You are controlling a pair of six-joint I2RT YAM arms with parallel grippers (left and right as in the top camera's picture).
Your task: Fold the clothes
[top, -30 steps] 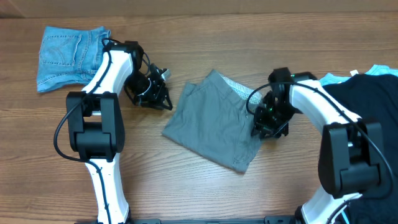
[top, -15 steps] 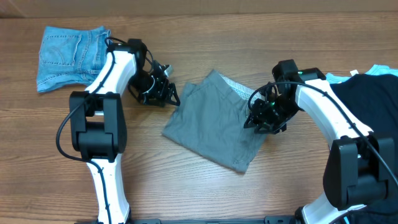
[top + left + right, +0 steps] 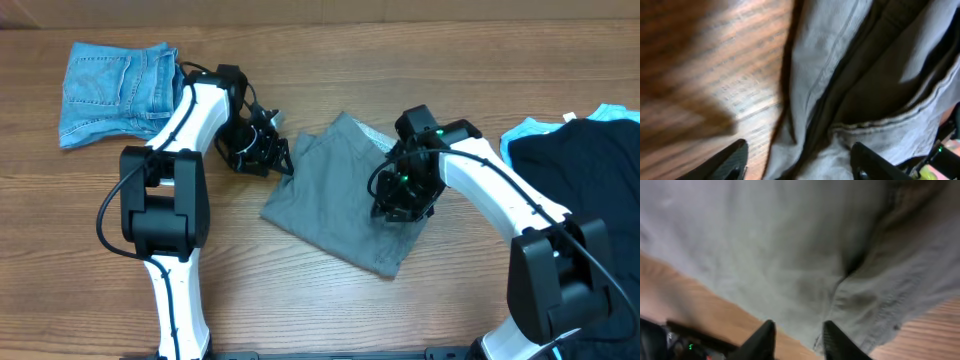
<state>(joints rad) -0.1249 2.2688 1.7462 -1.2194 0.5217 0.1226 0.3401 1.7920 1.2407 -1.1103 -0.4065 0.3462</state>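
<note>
We judge the grey garment (image 3: 335, 215) soft and limp; its left edge suits pinching. The left gripper (image 3: 278, 160) and right gripper (image 3: 398, 205) hover parted, empty.

Grey garment (image 3: 335, 200): table centre, lying flat, folded into a rough four-sided shape turned diagonally. One corner points to 12 o'clock, another to 5 o'clock. Lighter speckled inner band shows along its 1 o'clock edge. Left wrist view: stitched seams and a hem, layers overlapping, loose folds at the 9 o'clock edge on bare wood. Right wrist view: cloth slightly rumpled, one dark crease.

Denim garment (image 3: 108, 88): 10 o'clock, light blue, folded to a compact rectangle, pocket stitching up.

Black garment (image 3: 590, 170): 3 o'clock, unfolded heap, running off the table edge.

Pale blue garment (image 3: 515, 132): beneath the black one, showing at its 9 and 12 o'clock borders.
</note>
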